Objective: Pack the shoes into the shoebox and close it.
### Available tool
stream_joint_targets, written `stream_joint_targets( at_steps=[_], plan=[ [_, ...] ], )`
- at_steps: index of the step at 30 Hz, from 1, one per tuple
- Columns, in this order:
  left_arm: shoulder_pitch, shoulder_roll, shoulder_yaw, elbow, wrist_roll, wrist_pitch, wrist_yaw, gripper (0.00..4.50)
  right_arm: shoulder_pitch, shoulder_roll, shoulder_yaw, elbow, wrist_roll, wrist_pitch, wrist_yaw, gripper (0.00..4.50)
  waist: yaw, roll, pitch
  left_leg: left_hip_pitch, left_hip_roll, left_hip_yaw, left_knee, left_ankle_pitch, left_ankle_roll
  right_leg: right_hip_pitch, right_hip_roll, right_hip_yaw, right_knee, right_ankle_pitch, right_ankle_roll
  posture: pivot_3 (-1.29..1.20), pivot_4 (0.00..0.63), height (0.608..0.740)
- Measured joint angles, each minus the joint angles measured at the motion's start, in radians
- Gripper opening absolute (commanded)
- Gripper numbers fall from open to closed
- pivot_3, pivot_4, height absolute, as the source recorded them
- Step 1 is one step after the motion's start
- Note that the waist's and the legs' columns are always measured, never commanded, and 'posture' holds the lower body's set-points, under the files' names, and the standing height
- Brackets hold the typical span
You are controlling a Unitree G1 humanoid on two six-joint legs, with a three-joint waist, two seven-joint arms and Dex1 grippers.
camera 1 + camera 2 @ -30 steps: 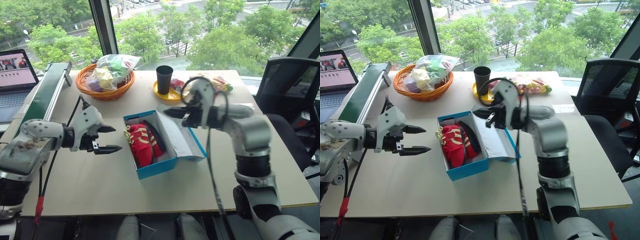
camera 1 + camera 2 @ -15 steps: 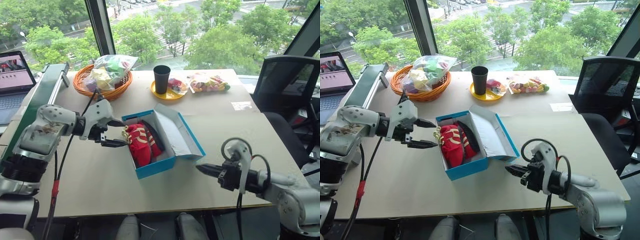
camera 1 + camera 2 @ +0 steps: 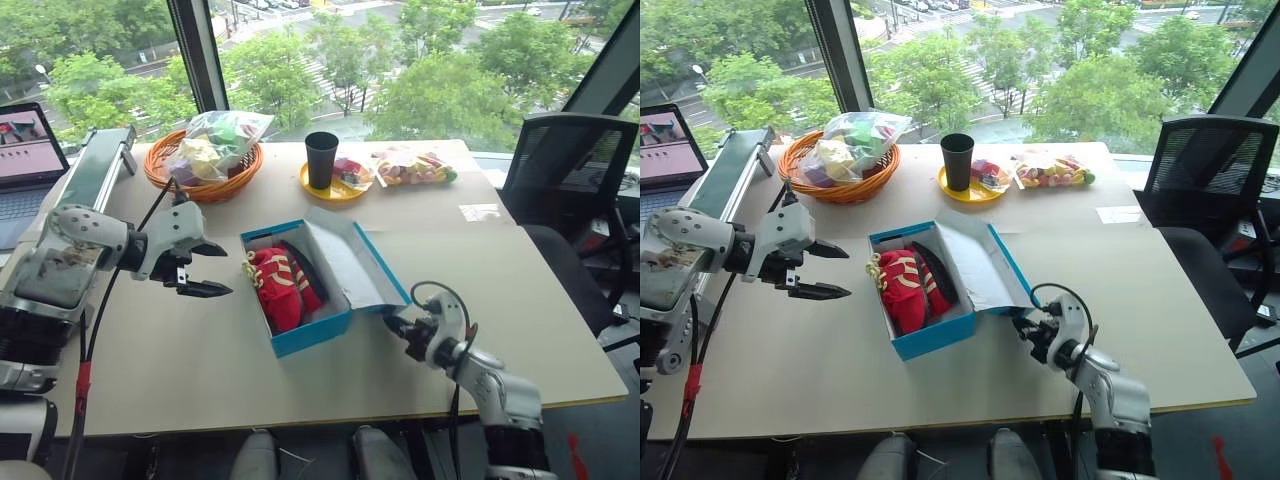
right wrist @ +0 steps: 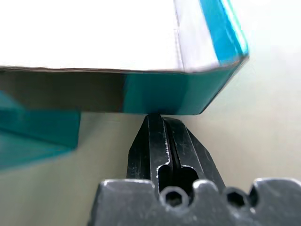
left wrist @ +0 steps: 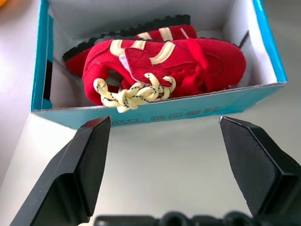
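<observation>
A laptop [image 3: 25, 145] sits at the far left edge, with a green-topped rail [image 3: 90, 180] lying just beside it on the surface [image 3: 200, 350]. The left hand [image 3: 205, 270] hangs above the surface, left of the shoebox [image 3: 310, 335] and apart from it, its two black fingers [image 5: 84, 165] spread wide with nothing between them, pointed toward the box. Behind it, at the far side, an orange wicker basket [image 3: 205, 185] carries a clear bag of coloured items [image 3: 225, 135]. The shoebox stands near the middle of the surface, turquoise outside and white inside. The shoes [image 3: 280, 285] lie inside it, both red, the cream laces [image 5: 134, 94] at the end nearer the left hand and partly draped over the box rim, one shoe tipped on its side with its dark sole against the far wall. The lid [image 3: 355, 265] is open, leaning out to the right on its hinge, white inner face up. Behind the box a black cup [image 3: 322, 158] stands upright on a yellow plate [image 3: 335, 185], with a bag of coloured sweets [image 3: 415, 165] just to its right. The right hand [image 3: 395, 325] is low at the surface, its fingers [image 4: 162, 141] pressed together and empty, the tips at the underside of the lid's outer corner; actual contact cannot be confirmed. A black office chair [image 3: 560, 170] stands at the far right beyond the surface.
</observation>
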Motion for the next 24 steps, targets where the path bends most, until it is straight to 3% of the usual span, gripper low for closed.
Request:
stream_joint_targets(
  at_steps=[5, 9, 12, 18, 24],
  plan=[
    [0.031, 0.026, 0.045, -0.022, -0.022, 0.035, 0.005, 3.93, -0.023, 0.011, -0.081, 0.027, 0.125, -0.022, 0.012, 0.05, 0.000, 0.001, 0.001, -0.003, 0.000, 0.000, -0.003, 0.000, 0.000, -0.003, 0.000, 0.000, 0.000, 0.000, -0.001, 0.00, 0.150, 0.740],
    [0.038, 0.028, 0.116, -0.017, -0.063, 0.062, 0.021, 3.93, -0.039, -0.027, -0.092, -0.134, 0.256, 0.053, 0.031, 0.05, -0.002, 0.004, 0.004, -0.007, 0.000, 0.000, -0.002, 0.000, 0.000, -0.007, 0.000, 0.000, 0.001, 0.003, -0.006, 0.00, 0.150, 0.740],
    [0.002, 0.023, 0.207, 0.021, -0.131, 0.127, 0.039, 3.93, -0.099, -0.078, -0.052, -0.240, 0.311, 0.130, 0.025, 0.05, -0.005, 0.004, 0.004, -0.005, 0.000, -0.001, -0.001, 0.000, 0.000, -0.006, 0.001, -0.001, 0.001, 0.000, -0.001, 0.00, 0.150, 0.740],
    [-0.001, 0.124, 0.328, 0.102, -0.194, 0.159, -0.003, 3.93, -0.136, -0.141, 0.055, -0.384, 0.435, 0.303, 0.011, 0.05, -0.003, 0.004, 0.005, -0.007, 0.001, -0.001, -0.003, 0.000, 0.000, -0.007, 0.001, -0.001, 0.000, 0.000, -0.002, 0.00, 0.150, 0.740],
    [0.015, 0.207, 0.451, 0.069, -0.301, 0.240, -0.047, 3.93, -0.174, -0.170, 0.157, -0.432, 0.475, 0.373, 0.009, 0.05, -0.001, 0.002, 0.006, -0.005, 0.001, -0.001, -0.001, 0.000, 0.000, -0.006, 0.000, -0.001, 0.001, 0.000, -0.001, 0.00, 0.150, 0.740]
  ],
)
